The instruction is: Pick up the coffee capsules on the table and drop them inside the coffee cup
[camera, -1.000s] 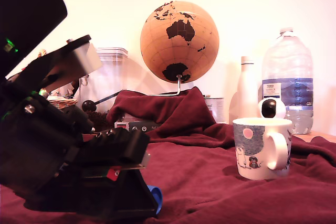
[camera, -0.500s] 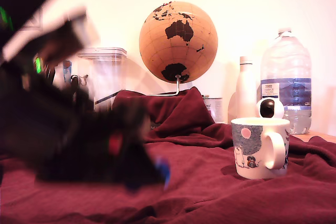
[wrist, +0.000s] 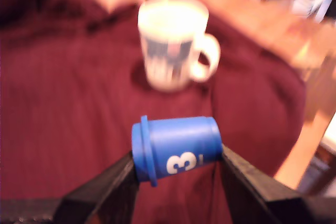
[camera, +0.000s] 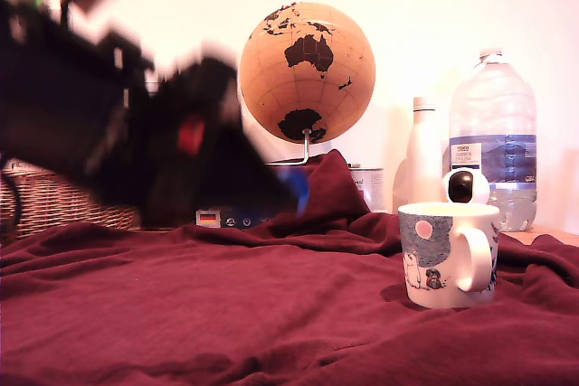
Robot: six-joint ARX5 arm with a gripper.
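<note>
A blue coffee capsule (wrist: pixel 178 148) with a white "3" lies sideways between the two dark fingers (wrist: pixel 118 182) of my gripper (wrist: pixel 177 162), which is shut on it. In the exterior view the arm is a dark blur raised above the table, with the gripper (camera: pixel 288 193) and a blue smear of capsule (camera: pixel 299 189) at its tip. The white coffee cup (camera: pixel 448 255) stands upright on the dark red blanket (camera: pixel 226 296) at the exterior view's right, apart from the gripper. The wrist view shows the cup (wrist: pixel 170 43) beyond the capsule, its mouth open.
Behind the blanket stand a cork globe (camera: pixel 308 70), a tall white bottle (camera: pixel 425 155), a large water bottle (camera: pixel 493 142) and a small ball camera (camera: pixel 466 187). A wicker basket (camera: pixel 54 201) sits at the exterior view's left. Light wood (wrist: pixel 310 145) borders the blanket.
The arm has risen off the blanket and swung toward the exterior view's right, carrying the blue capsule. The wicker basket behind it has come into view.
</note>
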